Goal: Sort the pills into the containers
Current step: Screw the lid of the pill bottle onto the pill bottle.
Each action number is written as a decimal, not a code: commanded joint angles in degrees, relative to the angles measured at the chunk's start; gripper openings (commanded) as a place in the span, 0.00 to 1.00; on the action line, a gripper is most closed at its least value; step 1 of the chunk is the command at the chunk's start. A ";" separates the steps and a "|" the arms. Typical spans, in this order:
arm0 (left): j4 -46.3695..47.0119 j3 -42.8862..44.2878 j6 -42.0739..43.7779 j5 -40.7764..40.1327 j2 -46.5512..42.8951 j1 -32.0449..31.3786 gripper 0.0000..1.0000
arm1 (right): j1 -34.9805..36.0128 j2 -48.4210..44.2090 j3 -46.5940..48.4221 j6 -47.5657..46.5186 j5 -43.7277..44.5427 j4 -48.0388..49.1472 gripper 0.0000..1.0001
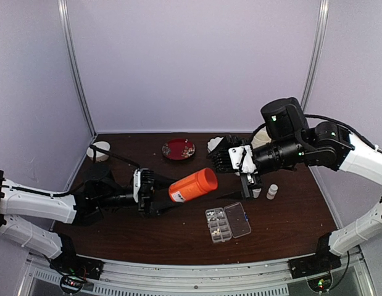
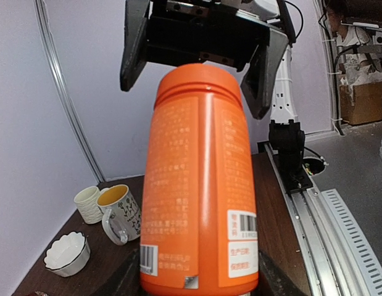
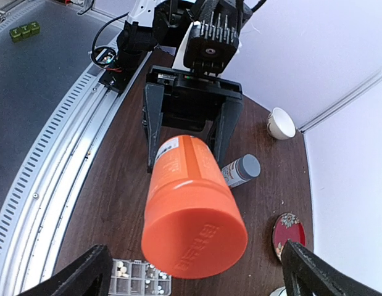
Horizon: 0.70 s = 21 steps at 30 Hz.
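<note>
My left gripper (image 1: 161, 196) is shut on the base of a large orange bottle (image 1: 192, 185) and holds it tilted above the table, cap toward the right arm. My right gripper (image 1: 220, 161) is open, and its fingers (image 2: 134, 49) straddle the orange cap without closing on it. In the right wrist view the cap (image 3: 197, 237) fills the space between my open fingers (image 3: 86, 274). The clear pill box (image 1: 228, 223) lies open below, lid folded to the right. Small pale pills (image 3: 121, 268) lie in its compartments (image 3: 138, 282).
A grey-capped bottle (image 3: 240, 171) stands on the table under my left gripper. Two small white bottles (image 1: 272, 192) stand right of the box. A red plate (image 1: 178, 149) and white cups (image 1: 99, 150) sit at the back. Mugs (image 2: 120, 213) and a bowl (image 2: 67, 253) stand nearby.
</note>
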 commanded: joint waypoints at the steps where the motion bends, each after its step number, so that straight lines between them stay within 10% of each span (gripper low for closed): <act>1: 4.82 1.79 -1.83 2.42 0.75 -0.08 0.00 | 0.00 0.78 1.57 -8.60 -0.84 0.86 0.98; 21: 4.46 2.53 -2.21 3.16 1.65 -0.04 0.00 | 0.09 2.79 2.94 -10.09 -3.13 0.73 0.64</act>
